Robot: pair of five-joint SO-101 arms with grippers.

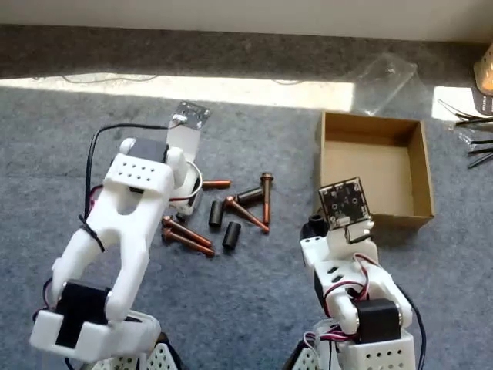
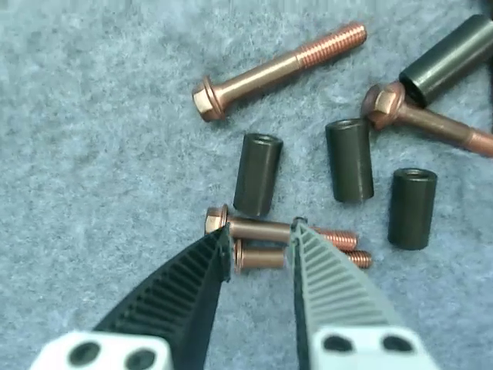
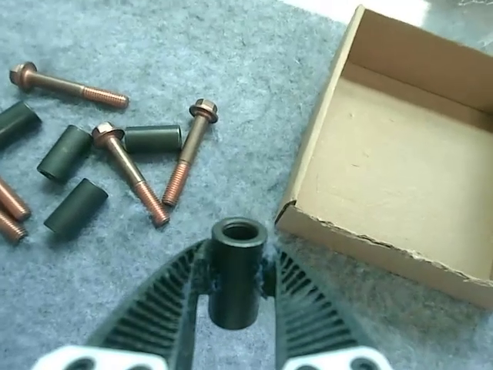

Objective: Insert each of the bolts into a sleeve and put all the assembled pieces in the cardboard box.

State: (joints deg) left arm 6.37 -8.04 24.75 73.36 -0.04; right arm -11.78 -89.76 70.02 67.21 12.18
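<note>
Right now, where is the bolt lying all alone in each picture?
High view: the lone bolt pokes out beside the left arm's wrist.
Left wrist view: lone bolt, beyond the sleeves from the left gripper.
Right wrist view: lone bolt, beyond the sleeves from the right gripper.
Shared landmark: the sleeve beside a bolt's head.

A: Where is the high camera?
B: Fixed above, facing down on the whole counter (image 1: 254,308), from far off.
A: And the wrist cameras?
B: Each sits behind its own fingers, looking past the tips, close to the counter. Beyond the left fingers (image 2: 192,285): bolts (image 2: 277,69) and sleeves (image 2: 258,173). Beyond the right fingers (image 3: 166,301), past the sleeve (image 3: 237,270) they pinch, lies that same scatter, the cardboard box (image 3: 400,169) beside it. All three views share it.
</note>
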